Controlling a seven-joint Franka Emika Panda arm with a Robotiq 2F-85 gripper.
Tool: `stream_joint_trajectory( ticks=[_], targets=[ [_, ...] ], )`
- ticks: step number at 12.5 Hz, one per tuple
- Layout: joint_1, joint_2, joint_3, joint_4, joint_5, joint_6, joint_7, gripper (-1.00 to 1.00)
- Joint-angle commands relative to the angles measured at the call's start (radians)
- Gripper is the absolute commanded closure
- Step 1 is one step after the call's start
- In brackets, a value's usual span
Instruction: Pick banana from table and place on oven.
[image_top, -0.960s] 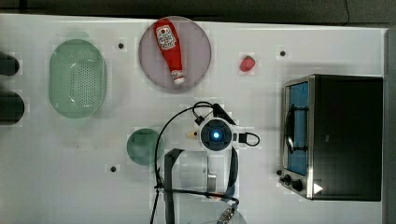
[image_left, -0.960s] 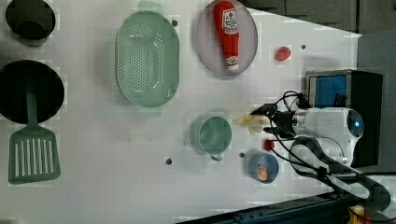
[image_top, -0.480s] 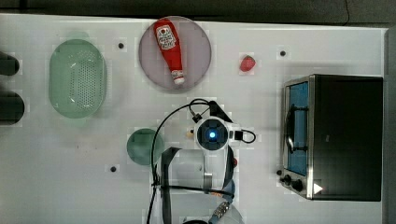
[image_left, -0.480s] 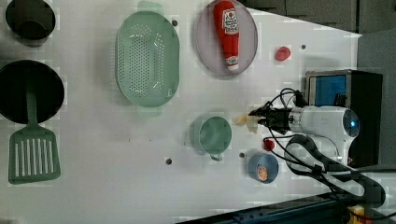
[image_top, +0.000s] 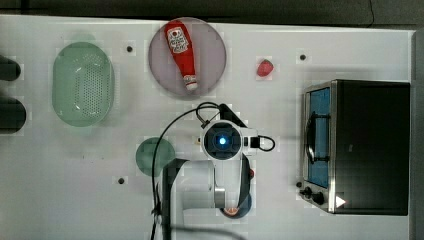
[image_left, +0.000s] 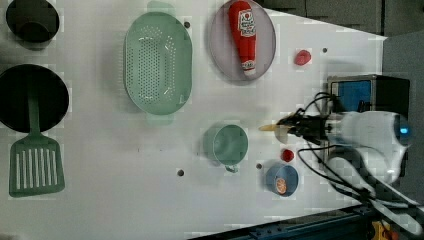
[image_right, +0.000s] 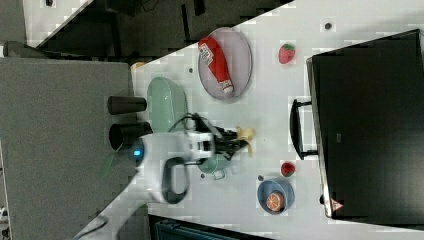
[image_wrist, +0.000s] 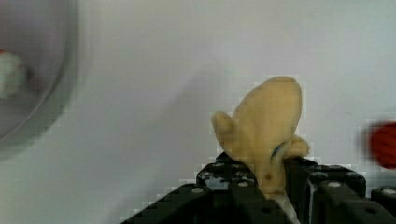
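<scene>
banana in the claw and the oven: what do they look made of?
Banana: looks like matte plastic or soft rubber; pale cream, smooth moulded flaps, no sheen, a few small marks. Probably a toy, hard or soft can't be told. It sits clamped in the claw.
Oven: flat black top, likely painted sheet metal; greyish metal-looking front frame; blue-tinted glass door.

A ketchup bottle lies on a grey plate, with a green colander beside it, well away from the jaws. Near the jaws stand a green cup, a blue bowl holding an orange slice, and a small red fruit; a strawberry lies farther off.
</scene>
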Motion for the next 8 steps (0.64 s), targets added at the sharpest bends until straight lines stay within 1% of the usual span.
stream_joint_trajectory(
  ticks=[1,3,5,7,8],
  targets=[
    [-0.014,-0.241,-0.009,0.087,0.020,-0.249,0.002,0.47],
    [-0.009,-0.355,-0.005,0.195,0.020,-0.489,0.002,0.47],
    [-0.009,-0.417,0.000,0.317,0.020,-0.697,0.002,0.47],
    [-0.011,-0.424,0.000,0.427,0.020,-0.829,0.002,0.47],
    [-0.016,-0.412,-0.007,0.468,0.019,-0.849,0.001,0.47]
  ],
)
